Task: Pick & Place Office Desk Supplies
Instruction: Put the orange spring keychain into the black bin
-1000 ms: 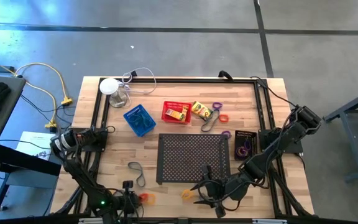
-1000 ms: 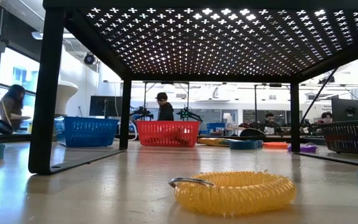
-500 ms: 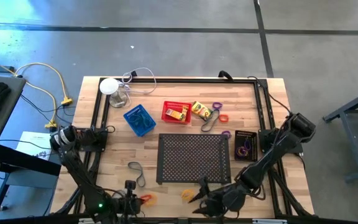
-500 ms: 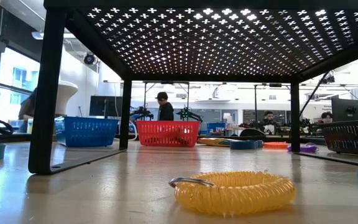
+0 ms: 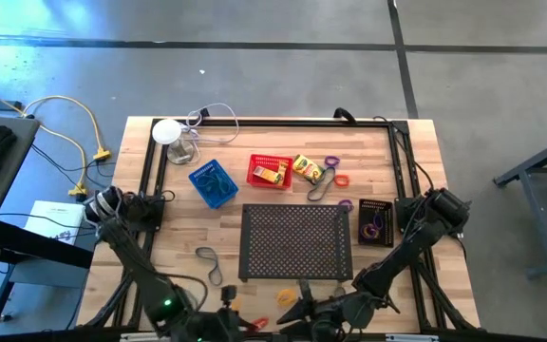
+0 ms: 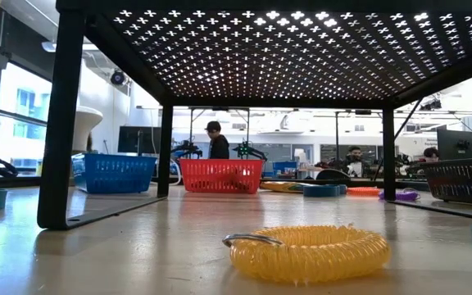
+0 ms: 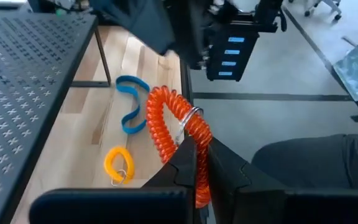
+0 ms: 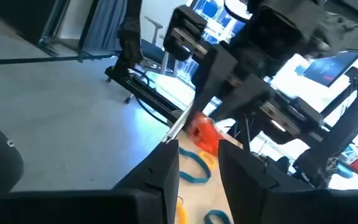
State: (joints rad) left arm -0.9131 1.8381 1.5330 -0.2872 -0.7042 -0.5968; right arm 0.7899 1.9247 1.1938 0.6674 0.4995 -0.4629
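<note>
My left gripper (image 7: 196, 155) is shut on an orange coil band (image 7: 169, 121) at the table's near edge; it also shows in the high view (image 5: 240, 321). My right gripper (image 8: 197, 177) is open and empty. It stands just right of the left gripper (image 5: 292, 309) and faces the orange coil (image 8: 202, 134). A yellow coil band (image 6: 306, 252) lies flat on the table in front of the black tray (image 5: 295, 242). A blue band (image 7: 131, 106) lies beside it. Red (image 5: 270, 172), blue (image 5: 213, 183) and black (image 5: 374, 220) baskets stand farther back. One yellow crayon box (image 5: 269, 175) is in the red basket and another (image 5: 307, 169) lies beside it. My left gripper pinches one side of the orange coil's loop (image 7: 190, 142) between its two fingers, close to the coil's metal ring (image 7: 190, 116). The rest of the loop sticks out past the fingertips. It seems clear of the table.
The large perforated black tray stands on legs over the table's middle. Loose bands lie near the far baskets (image 5: 331, 161) and at the near left (image 5: 209, 263). A white disc with a clear cable (image 5: 167, 131) sits at the far left corner. People show in the room beyond.
My left gripper has gone along the near edge toward the table's right, taking the orange coil with it. My right gripper has gone toward the table's left and near edge and has closed in on the left gripper.
</note>
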